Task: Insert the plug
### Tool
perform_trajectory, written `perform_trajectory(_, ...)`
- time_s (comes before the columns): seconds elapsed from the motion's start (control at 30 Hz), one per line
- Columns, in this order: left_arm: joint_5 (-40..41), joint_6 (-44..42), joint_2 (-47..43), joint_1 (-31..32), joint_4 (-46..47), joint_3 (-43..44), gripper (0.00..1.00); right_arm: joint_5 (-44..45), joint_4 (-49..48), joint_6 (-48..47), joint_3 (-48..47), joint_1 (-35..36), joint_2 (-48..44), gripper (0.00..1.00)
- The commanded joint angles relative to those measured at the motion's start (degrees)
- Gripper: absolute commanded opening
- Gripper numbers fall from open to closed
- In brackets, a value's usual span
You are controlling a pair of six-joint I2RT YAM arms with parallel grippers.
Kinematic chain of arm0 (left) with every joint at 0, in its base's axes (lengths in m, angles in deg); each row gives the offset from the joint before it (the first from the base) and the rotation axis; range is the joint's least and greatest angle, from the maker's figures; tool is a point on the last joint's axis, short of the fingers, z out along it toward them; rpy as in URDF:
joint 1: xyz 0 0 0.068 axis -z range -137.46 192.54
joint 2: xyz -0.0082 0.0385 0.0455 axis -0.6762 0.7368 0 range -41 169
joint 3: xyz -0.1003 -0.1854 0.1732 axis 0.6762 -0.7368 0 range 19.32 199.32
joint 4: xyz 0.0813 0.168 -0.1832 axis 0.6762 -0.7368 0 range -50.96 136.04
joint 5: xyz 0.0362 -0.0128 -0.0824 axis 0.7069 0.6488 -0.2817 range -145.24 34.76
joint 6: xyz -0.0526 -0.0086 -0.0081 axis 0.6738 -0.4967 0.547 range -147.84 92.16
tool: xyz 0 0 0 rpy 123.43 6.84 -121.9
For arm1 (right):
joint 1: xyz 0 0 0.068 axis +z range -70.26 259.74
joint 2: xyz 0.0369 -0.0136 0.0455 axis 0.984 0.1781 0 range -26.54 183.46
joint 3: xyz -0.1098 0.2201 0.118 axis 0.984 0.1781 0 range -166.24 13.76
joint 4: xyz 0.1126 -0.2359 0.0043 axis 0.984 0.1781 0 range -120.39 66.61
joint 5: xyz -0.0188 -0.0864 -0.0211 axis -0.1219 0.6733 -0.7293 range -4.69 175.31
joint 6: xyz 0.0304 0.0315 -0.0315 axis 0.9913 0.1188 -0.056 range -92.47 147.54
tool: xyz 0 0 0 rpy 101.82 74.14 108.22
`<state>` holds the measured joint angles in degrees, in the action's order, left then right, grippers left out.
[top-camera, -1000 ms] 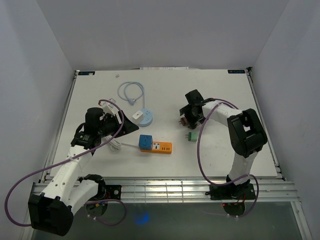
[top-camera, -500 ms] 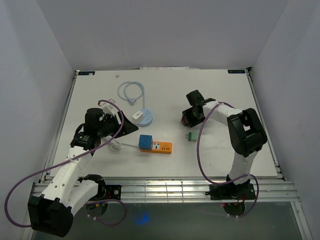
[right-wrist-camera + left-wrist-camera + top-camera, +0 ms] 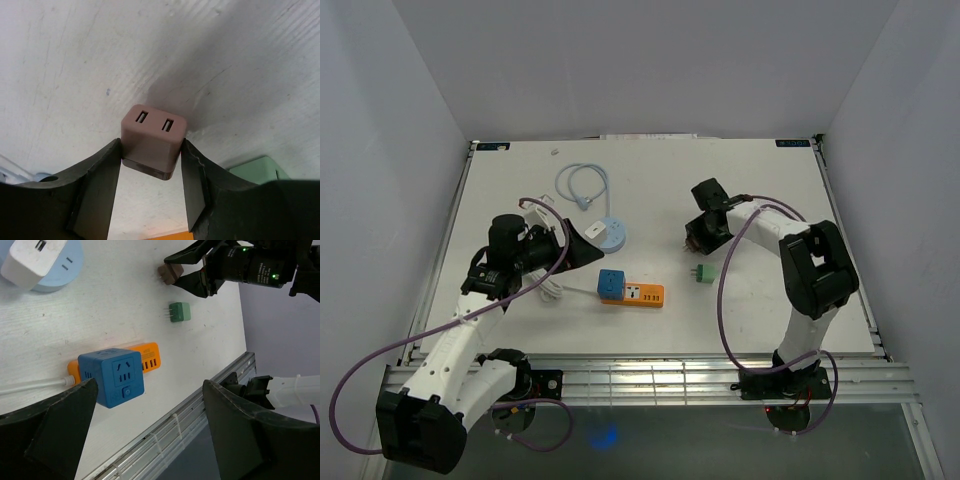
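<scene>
From above, the white desk [image 3: 770, 200] carries a blue cube-shaped socket block [image 3: 610, 284] that touches a flat orange power strip [image 3: 646, 294] near the front middle. A white cable [image 3: 552, 291] goes from the strip to the left. The left claw [image 3: 582, 254] hangs just left of the cube, apart from it. Behind it stands a round light blue base with a white charger [image 3: 608, 233] on top, and further back lies a thin light blue cable loop [image 3: 582, 185]. The right claw [image 3: 697, 237] is low over the desk, right of centre, and a small green plug with metal pins [image 3: 705, 273] lies near it, on the front side.

In the left wrist view, the two dark fingers [image 3: 55, 435] of the left claw are wide apart with nothing between them. The cube and strip lie below. Beyond the green plug, the right claw grips a brown square plug block [image 3: 170, 274].

In the right wrist view, both fingers [image 3: 97, 185] press the sides of the brown block, which shows two USB ports on its top face. It casts a shadow on the desk; I cannot tell if it touches the surface. It is well apart from the cube
</scene>
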<state>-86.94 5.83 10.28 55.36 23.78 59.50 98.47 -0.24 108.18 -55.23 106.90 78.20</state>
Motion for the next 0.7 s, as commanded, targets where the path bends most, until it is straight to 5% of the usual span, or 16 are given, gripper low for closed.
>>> perform_trajectory(0.0,-5.73,0.6,-1.27,0.54,7.38,-0.45,0.98,3.36,-2.1,-6.53,-1.06,2.46,-5.86,0.08)
perform_trajectory(0.23,-4.77,0.34,2.22,0.63,12.42,0.24,0.98,5.73,-15.97,-25.5,1.65,6.5,-10.7,0.08)
perform_trajectory(0.4,-0.65,1.75,7.06,0.63,10.58,2.79,0.98,-3.4,-33.01,-48.01,6.32,6.86,-14.13,0.08)
perform_trajectory(0.67,9.89,0.7,16.21,0.63,5.57,10.26,0.98,-20.45,-42.0,-69.73,9.04,6.77,-18.26,0.08)
